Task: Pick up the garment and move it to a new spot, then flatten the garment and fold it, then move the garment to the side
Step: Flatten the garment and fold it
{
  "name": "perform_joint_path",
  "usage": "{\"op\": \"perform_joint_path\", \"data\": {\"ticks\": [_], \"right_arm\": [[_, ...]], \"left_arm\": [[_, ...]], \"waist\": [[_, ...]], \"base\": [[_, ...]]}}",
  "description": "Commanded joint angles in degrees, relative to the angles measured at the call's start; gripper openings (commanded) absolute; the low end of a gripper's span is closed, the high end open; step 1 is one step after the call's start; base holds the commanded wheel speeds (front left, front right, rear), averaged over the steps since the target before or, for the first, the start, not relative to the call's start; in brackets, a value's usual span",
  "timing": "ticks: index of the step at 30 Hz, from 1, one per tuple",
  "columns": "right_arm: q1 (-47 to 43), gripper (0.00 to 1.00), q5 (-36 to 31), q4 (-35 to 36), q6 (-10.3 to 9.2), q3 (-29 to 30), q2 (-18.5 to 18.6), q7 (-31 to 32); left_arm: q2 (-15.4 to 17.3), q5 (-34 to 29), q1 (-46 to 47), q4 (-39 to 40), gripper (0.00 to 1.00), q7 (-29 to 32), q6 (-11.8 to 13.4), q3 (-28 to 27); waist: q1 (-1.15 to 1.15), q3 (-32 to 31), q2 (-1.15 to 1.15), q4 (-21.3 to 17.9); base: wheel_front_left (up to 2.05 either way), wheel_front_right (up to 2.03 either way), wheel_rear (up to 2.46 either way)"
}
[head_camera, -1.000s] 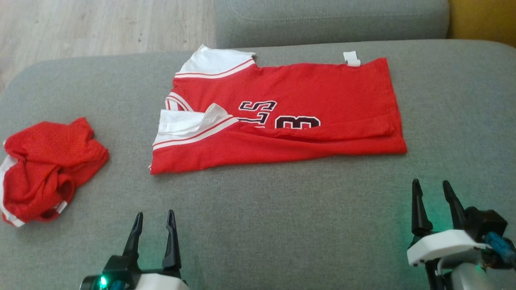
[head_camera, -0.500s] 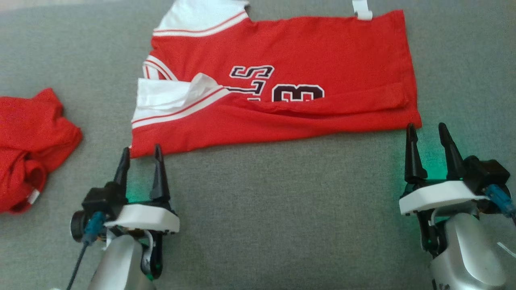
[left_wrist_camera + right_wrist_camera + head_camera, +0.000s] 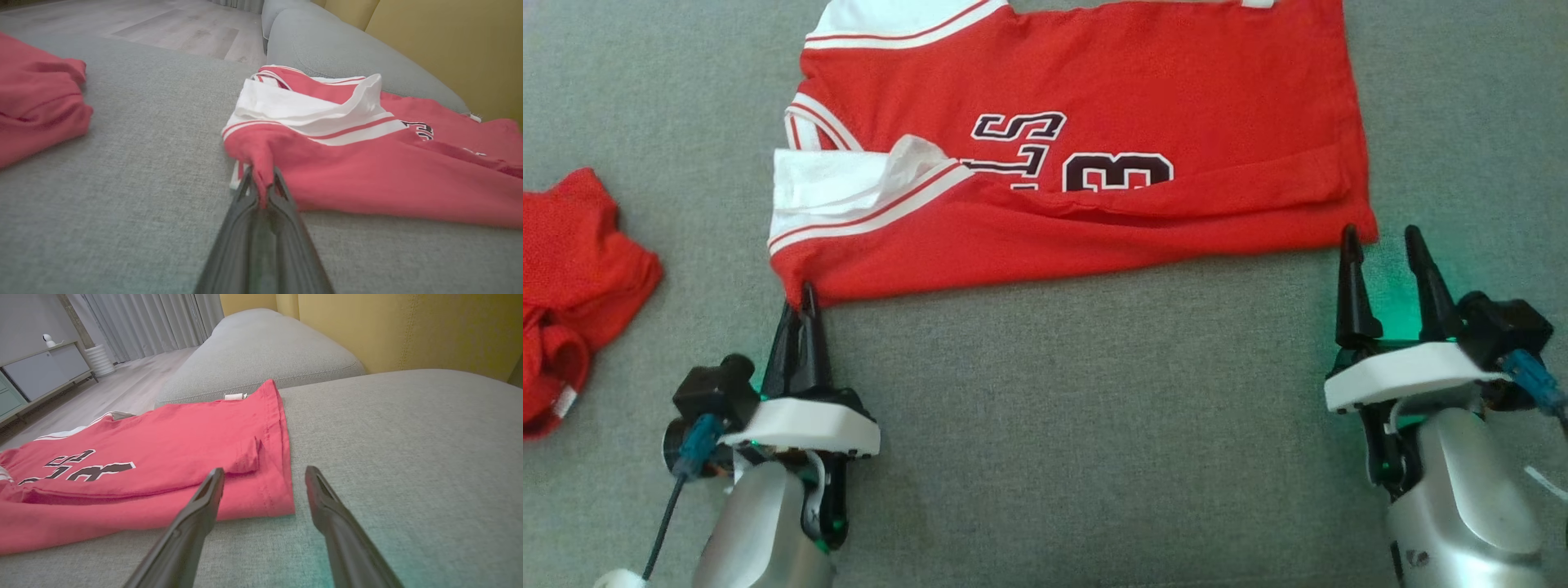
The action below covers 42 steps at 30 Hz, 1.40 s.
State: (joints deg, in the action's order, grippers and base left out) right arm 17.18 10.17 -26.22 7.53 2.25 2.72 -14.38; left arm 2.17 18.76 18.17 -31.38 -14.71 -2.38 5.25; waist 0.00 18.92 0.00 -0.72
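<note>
A home living room, seen in the right wrist view: a broad grey fabric sofa (image 3: 408,428) with a mustard-yellow upholstered back (image 3: 408,330) at one o'clock, pale wood-plank floor (image 3: 122,388) beyond, long grey curtains (image 3: 151,322) at eleven o'clock, and a low cabinet (image 3: 45,371) at ten o'clock.

**Corner grabbed, head view dips**

The left gripper (image 3: 800,296) goes from open and short of the hem to pinched on the near-left corner of the red jersey (image 3: 1094,73). The cloth now bunches up between its fingers (image 3: 282,192). The right gripper (image 3: 1379,233) comes up from well short to the near-right corner, jaws apart. The head view tilts down and closer, so the whole scene shifts.
</note>
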Motion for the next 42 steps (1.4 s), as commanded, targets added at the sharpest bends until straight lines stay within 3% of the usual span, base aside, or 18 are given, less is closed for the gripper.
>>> {"op": "perform_joint_path", "data": {"ticks": [1,14,15,18,21,22,23,35,42], "right_arm": [[1.5,1.0,0.7,0.4,-0.04,-1.6,0.2,-0.6],[8.6,1.0,-0.7,-11.5,-0.04,1.0,0.2,-0.6],[8.9,0.9,-0.8,-11.9,-0.04,0.9,0.2,-0.6],[9.2,0.75,-0.9,-12.3,-0.04,0.6,0.2,-0.6],[8.9,0.35,-0.8,-12.2,-0.04,0.3,0.2,-0.6],[8.8,0.06,-0.7,-12.2,-0.04,0.2,0.2,-0.6],[8.7,0.0,-0.5,-12.1,-0.04,0.2,0.2,-0.6],[-0.8,0.0,3.6,-2.7,-0.04,5.4,0.2,-0.6],[-8.6,0.0,4.5,-2.7,-0.04,6.5,0.2,-0.6]], "left_arm": [[0.7,0.0,0.9,1.7,0.0,-0.3,-0.2,-1.5],[0.7,-0.3,0.9,2.0,0.0,-0.3,-0.9,0.6],[0.7,-0.3,0.9,2.0,0.0,-0.3,-0.9,0.8],[0.7,-0.3,1.1,2.1,0.0,-0.3,-0.8,1.1],[0.7,-0.3,1.0,2.3,0.0,-0.3,-0.8,1.0],[0.7,-0.4,0.9,2.4,0.0,-0.3,-0.7,0.9],[0.7,-0.5,0.8,2.6,0.0,-0.3,-0.7,0.9],[0.7,-0.8,-4.1,4.3,0.0,-0.3,-0.1,-0.3],[0.7,-1.5,-11.4,6.5,0.0,-0.3,-0.4,0.7]], "waist": [[0.0,0.0,0.0,0.2],[0.0,1.0,0.0,1.5],[0.0,1.1,0.0,1.6],[0.0,1.3,0.0,1.7],[0.0,1.4,0.0,1.6],[0.0,1.3,0.0,1.5],[0.0,1.3,0.0,1.5],[0.0,-3.7,0.0,1.3],[0.0,-7.9,0.0,1.0]], "base": [[0.0,0.0,0.0],[0.0,0.0,0.0],[0.0,0.0,0.0],[0.0,0.0,0.0],[0.0,0.0,0.0],[0.0,0.0,0.0],[0.0,0.0,0.0],[0.0,0.0,0.0],[0.0,0.0,0.0]]}}
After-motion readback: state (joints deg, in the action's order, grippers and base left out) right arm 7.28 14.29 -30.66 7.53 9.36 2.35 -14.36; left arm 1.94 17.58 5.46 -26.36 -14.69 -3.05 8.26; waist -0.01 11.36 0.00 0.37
